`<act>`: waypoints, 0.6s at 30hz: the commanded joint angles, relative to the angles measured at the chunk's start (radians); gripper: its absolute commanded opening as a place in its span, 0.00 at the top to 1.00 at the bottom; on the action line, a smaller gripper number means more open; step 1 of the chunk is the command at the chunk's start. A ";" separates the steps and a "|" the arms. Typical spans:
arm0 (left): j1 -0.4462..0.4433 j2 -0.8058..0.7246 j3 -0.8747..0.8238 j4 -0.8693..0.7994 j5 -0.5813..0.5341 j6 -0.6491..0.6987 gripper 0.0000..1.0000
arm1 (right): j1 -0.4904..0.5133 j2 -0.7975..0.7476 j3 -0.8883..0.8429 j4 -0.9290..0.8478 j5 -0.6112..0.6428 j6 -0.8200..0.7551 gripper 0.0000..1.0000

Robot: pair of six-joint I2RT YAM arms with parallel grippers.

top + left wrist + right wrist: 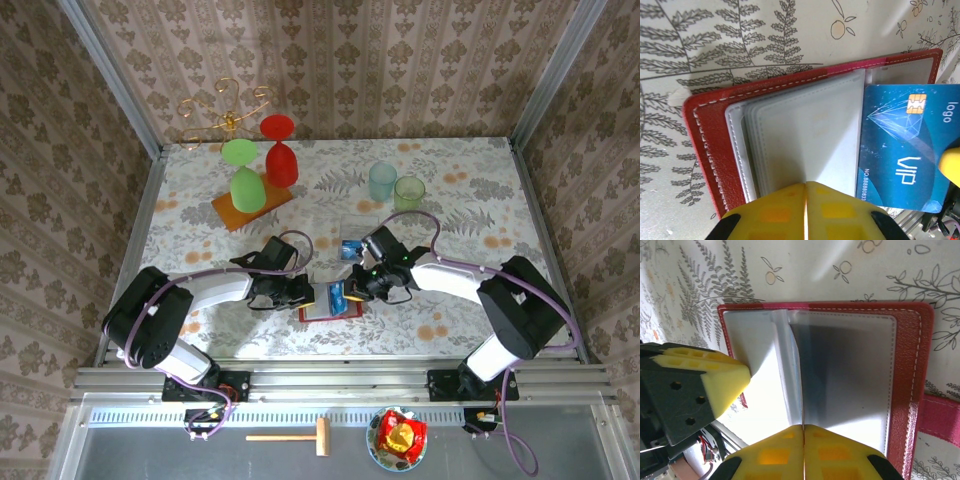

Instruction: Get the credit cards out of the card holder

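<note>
As left fingers (780,212) pinch the open card holder (705,150), we note right fingers (775,455) closed. They clamp the blue card (900,150).

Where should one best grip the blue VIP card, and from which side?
Probably by its outer edge beside the word logo: the blue card is tilted up, with its opposite edge against the card holder's clear pockets. Come from that free side.

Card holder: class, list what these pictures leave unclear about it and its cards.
- Top view: card holder tiny, half under the left tool and right tool.
- Left wrist: blue card runs off the frame's right edge; the left tool hides the holder's near edge.
- Right wrist: cloudy sleeves hide any cards inside.
</note>
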State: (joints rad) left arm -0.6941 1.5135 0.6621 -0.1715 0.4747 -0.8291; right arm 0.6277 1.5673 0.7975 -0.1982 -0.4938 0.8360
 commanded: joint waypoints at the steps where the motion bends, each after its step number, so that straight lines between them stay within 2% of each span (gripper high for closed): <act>1: 0.000 -0.027 0.022 -0.029 -0.010 0.015 0.89 | 0.006 -0.051 0.043 -0.066 0.036 -0.026 0.93; 9: 0.016 -0.069 0.064 -0.042 0.016 0.025 0.83 | -0.020 -0.113 0.133 -0.241 0.096 -0.198 0.95; 18: 0.074 -0.122 0.057 -0.038 0.016 0.040 0.79 | -0.081 -0.143 0.298 -0.482 0.218 -0.673 1.00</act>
State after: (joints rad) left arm -0.6411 1.4151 0.7105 -0.1959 0.4755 -0.8188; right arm 0.5594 1.4452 1.0328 -0.5385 -0.3496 0.3962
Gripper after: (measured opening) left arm 0.205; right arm 0.045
